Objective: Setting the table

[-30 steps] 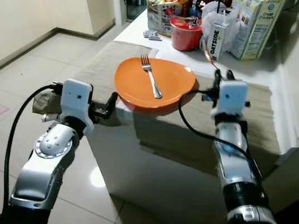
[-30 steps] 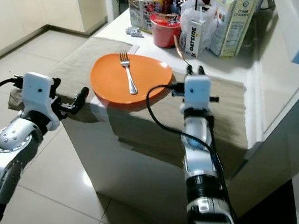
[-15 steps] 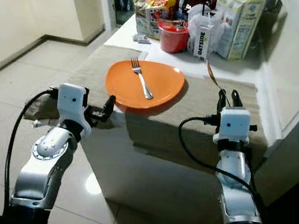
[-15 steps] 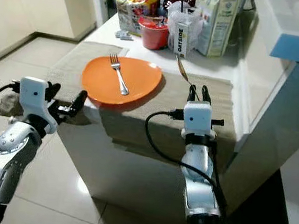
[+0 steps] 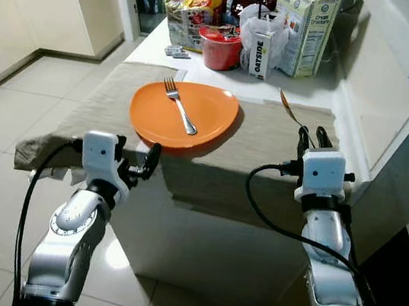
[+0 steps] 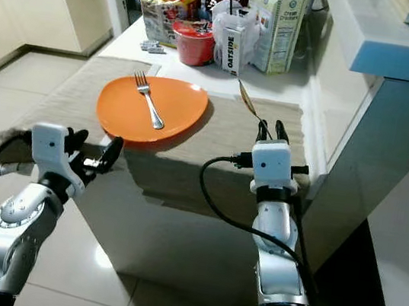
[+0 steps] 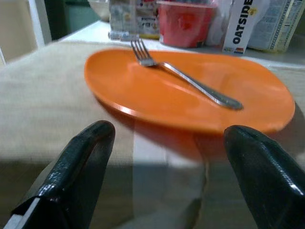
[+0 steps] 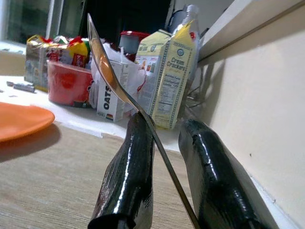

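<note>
- A spoon (image 5: 289, 109) is sticking up between the two black fingers (image 8: 128, 181) of the right gripper (image 5: 312, 135), its bowl tilting up and away toward the cartons; the fingers are pinching its thin handle.
- The right gripper is hovering over the right end of the beige cloth (image 5: 267, 143), near the table's front edge and just beside the wall.
- An orange plate (image 5: 214, 112) is sitting on the cloth, well to the left of the spoon.
- A fork (image 5: 180, 106) is lying across the plate, tines pointing toward the back of the table.
- The left gripper (image 5: 148, 163) is hanging at the front left corner of the table, just before the plate's near rim, its fingers (image 7: 81, 162) spread wide with nothing between them.
- The cloth is draping over the front and left edges of the white table (image 5: 215, 239).
- Behind the plate, a red tub (image 5: 221, 51), a small Oatside carton (image 5: 261, 54), a tall cream crackers box (image 5: 308, 26), a white plastic bag (image 5: 279, 37) and a pack of snacks (image 5: 187, 12) are crowding the back of the table.
- A tiled floor (image 5: 1, 123) and pale cabinets (image 5: 26, 3) are showing to the left.
</note>
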Controlling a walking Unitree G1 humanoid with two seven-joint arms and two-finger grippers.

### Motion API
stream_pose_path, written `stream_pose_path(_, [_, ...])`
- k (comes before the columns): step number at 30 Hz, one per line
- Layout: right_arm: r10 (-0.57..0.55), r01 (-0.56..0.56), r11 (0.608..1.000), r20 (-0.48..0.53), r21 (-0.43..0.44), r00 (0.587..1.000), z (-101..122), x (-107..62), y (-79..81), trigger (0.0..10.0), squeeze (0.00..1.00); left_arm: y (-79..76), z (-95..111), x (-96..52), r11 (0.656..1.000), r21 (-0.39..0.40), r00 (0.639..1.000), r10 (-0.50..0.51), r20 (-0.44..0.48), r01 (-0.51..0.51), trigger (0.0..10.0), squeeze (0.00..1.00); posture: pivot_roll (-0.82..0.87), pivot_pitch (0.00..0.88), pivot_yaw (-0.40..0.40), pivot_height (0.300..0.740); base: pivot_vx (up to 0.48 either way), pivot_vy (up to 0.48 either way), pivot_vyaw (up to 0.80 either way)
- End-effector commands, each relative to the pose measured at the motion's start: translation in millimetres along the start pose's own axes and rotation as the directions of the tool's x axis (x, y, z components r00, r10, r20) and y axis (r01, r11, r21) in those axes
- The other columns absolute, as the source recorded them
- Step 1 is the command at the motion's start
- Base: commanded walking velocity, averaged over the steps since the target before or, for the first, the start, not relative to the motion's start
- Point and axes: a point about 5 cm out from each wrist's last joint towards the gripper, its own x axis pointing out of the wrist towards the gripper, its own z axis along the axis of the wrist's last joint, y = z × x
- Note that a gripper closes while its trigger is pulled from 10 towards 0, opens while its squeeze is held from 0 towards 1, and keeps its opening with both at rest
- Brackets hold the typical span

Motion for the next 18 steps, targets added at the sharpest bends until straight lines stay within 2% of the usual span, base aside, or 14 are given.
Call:
stream_pose_path(1, [0.008,-0.008,1.000,-0.013,0.023,1.000,2,3.8,-1.2,0.0,0.16,2.8,-8,-2.4,0.999,-0.021,0.999,0.037,-0.016,-0.037,10.0,0.00,-0.23,0.000,0.082,0.740,0.000,0.000,0.00])
stream_pose_path(5, [0.029,-0.029,1.000,-0.009,0.012,1.000,4,6.5,-2.3,0.0,0.15,-2.5,-12,-0.3,0.999,-0.037,0.999,0.032,-0.013,-0.033,10.0,0.00,-0.23,0.000,0.068,0.740,0.000,0.000,0.00])
stream_pose_path(11, [0.037,-0.037,0.999,-0.026,-0.011,0.999,3,12.4,-15.4,0.0,0.15,-13.6,-15,5.7,0.997,-0.064,1.000,0.031,0.004,-0.030,10.0,0.00,-0.25,0.000,0.014,0.740,0.000,0.000,0.00])
stream_pose_path(13, [0.059,-0.059,0.998,-0.016,-0.008,0.998,2,18.1,-20.9,0.0,0.15,-20.5,-14,9.4,0.999,-0.036,0.999,0.028,0.021,-0.028,10.0,0.00,-0.24,0.000,-0.005,0.740,0.000,0.000,0.00])
stream_pose_path(16, [0.071,-0.071,0.997,-0.013,-0.002,0.997,-1,20.2,-19.4,0.0,0.15,-23.0,-9,10.3,1.000,-0.014,0.999,0.015,0.031,-0.015,10.0,0.00,-0.24,0.000,-0.001,0.740,0.000,0.000,0.00])
stream_pose_path(18, [0.091,-0.091,0.995,-0.017,0.037,0.996,-6,24.2,-16.1,0.0,0.15,-21.0,-3,3.7,1.000,-0.012,0.999,0.022,0.037,-0.022,10.0,0.00,-0.20,0.000,0.006,0.740,0.000,0.000,0.00])
